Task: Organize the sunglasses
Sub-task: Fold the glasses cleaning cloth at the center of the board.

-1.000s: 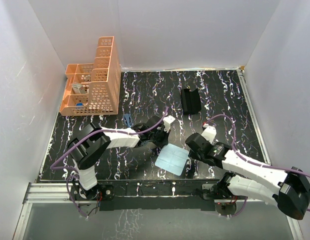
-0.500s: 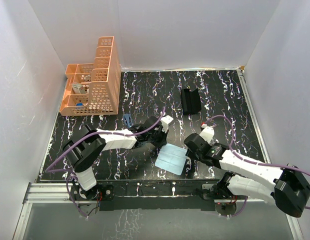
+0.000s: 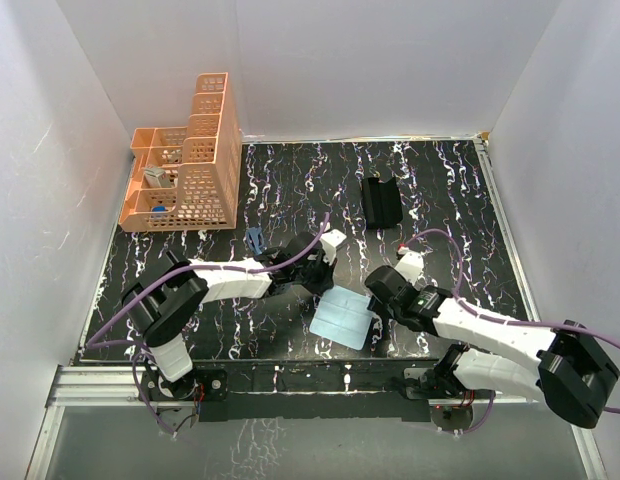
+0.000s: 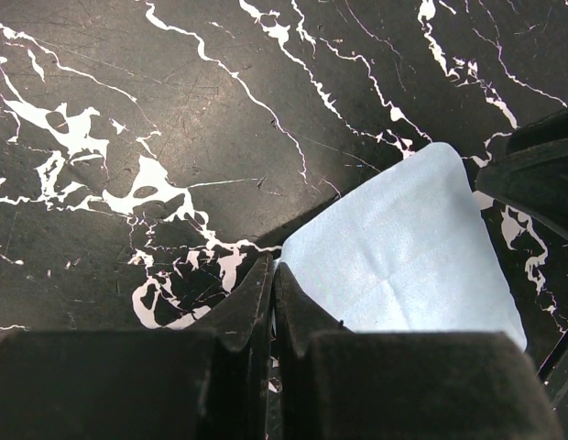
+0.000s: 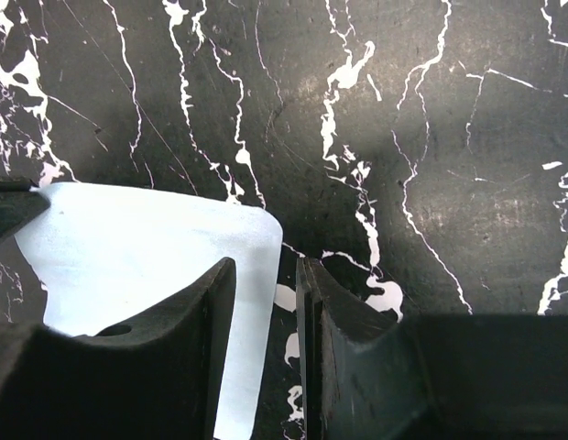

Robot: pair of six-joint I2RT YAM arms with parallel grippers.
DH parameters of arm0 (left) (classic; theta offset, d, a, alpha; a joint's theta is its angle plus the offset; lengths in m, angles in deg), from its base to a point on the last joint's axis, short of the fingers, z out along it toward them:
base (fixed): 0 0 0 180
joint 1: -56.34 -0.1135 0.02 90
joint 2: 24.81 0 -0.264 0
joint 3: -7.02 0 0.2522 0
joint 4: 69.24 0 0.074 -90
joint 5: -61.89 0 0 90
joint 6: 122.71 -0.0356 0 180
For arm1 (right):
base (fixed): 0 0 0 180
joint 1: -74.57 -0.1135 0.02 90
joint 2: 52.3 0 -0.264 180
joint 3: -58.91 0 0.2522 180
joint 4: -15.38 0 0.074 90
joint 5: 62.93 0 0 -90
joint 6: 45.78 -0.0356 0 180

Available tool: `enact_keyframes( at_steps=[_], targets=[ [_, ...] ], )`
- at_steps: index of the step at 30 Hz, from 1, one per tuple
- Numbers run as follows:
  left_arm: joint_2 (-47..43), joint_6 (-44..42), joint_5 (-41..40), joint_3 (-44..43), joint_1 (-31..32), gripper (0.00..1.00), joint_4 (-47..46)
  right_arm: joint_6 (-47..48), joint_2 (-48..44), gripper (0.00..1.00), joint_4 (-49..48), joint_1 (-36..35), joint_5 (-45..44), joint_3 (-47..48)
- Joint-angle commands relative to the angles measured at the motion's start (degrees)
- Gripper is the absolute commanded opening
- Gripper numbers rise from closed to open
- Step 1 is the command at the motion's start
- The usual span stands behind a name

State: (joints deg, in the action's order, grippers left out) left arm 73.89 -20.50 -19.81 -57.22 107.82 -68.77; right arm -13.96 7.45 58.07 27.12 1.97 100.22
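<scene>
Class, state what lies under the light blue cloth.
Only the black marbled table shows around the cloth, which rests on it; anything beneath its middle is covered.

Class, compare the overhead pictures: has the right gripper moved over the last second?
Yes. The right gripper has edged left, toward the light blue cloth, judged against the black case, which has not shifted.

One marbled black tabletop carries one folded pair of dark blue sunglasses, one light blue cloth, one black glasses case and one orange perforated organizer, attended by two hands: one left hand, one right hand.
</scene>
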Motion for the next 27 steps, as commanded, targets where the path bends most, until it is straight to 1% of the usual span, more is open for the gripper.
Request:
enact_keyframes(
  at_steps=[1,11,19,27],
  targets=[
    [-3.64,0.25,0.42,1.34,0.06,0.0,-0.63,1.25,0.54,0.32,-4.26,1.17,-0.56,0.06],
    [-4.98,0.37,0.53,4.15,0.1,0.0,-3.6,4.16,-0.91,0.32,-8.98,6.11,3.98,-2.93],
    [-5.26,0.5,0.97,4.97,0.1,0.0,-4.92,5.24,-0.03,0.33,-11.64,7.03,6.06,-4.11],
    [-6.01,0.06,0.8,5.22,0.1,0.0,-4.55,5.26,2.75,0.33,-14.69,7.11,7.67,-4.68]
  ],
)
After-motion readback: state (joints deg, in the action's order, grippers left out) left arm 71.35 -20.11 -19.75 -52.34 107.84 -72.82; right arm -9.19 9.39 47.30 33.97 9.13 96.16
